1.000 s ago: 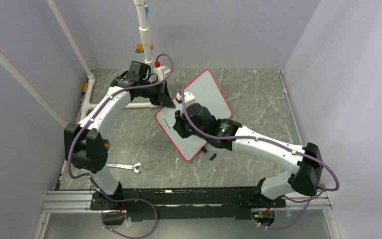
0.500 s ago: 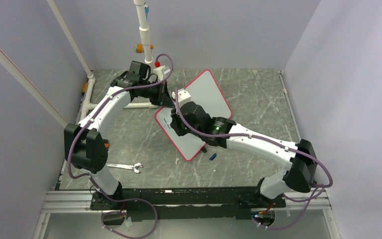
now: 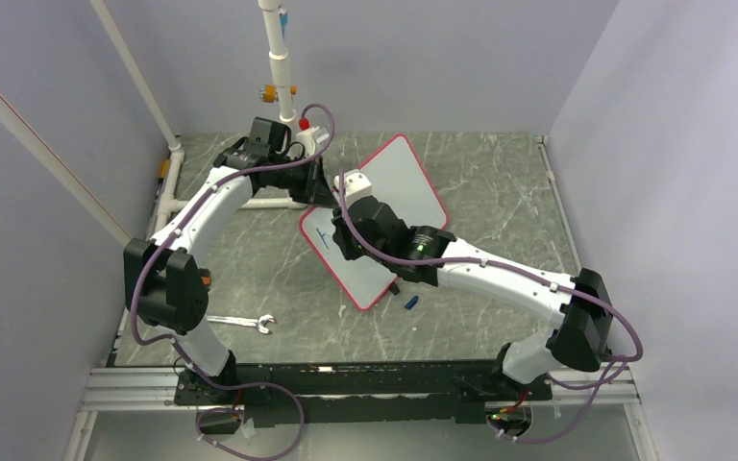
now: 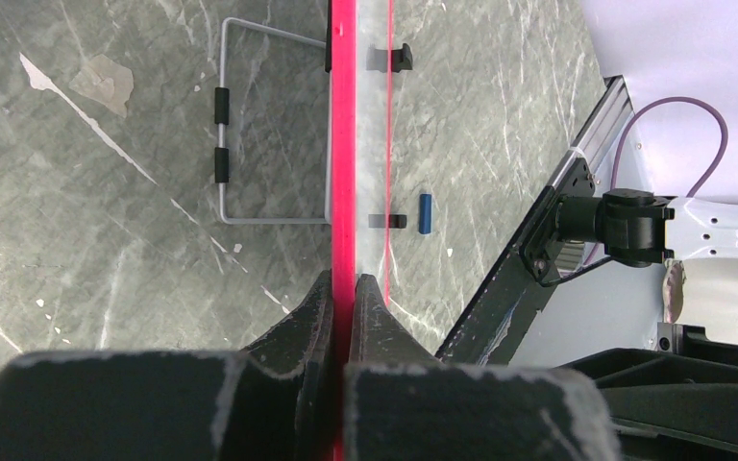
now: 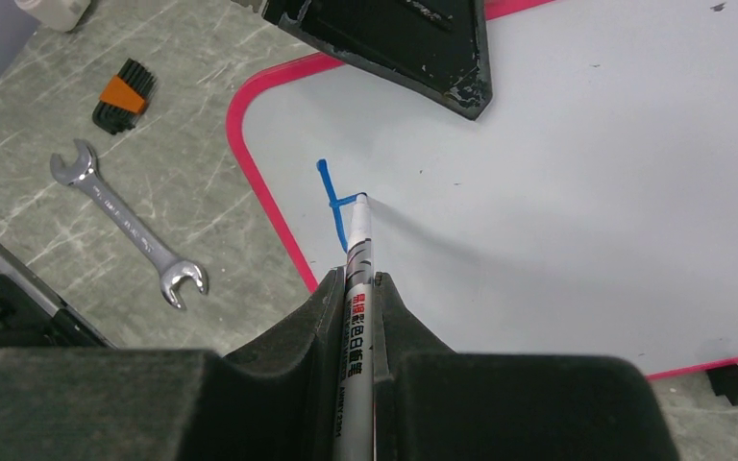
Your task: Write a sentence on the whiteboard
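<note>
The whiteboard (image 3: 404, 182), white with a red border, lies tilted at the table's middle; it also shows in the right wrist view (image 5: 577, 192). My left gripper (image 3: 322, 192) is shut on its far-left edge, seen edge-on as a red strip (image 4: 344, 144) between the jaws (image 4: 346, 288). My right gripper (image 3: 341, 240) is shut on a silver marker (image 5: 357, 288), tip touching the board. The sentence is only a blue vertical stroke with a short crossbar (image 5: 334, 204), also visible from above (image 3: 322, 233).
A wrench (image 3: 240, 322) lies at the near left of the table, also in the right wrist view (image 5: 125, 223). A blue cap (image 3: 410, 303) lies by the board's near edge. An orange-and-black hex key set (image 5: 125, 94) lies nearby. A wire stand (image 4: 269, 125) sits behind the board.
The right gripper shifted slightly with the marker and a short crossbar was added to the single blue stroke. The left arm stayed still, holding the board.
</note>
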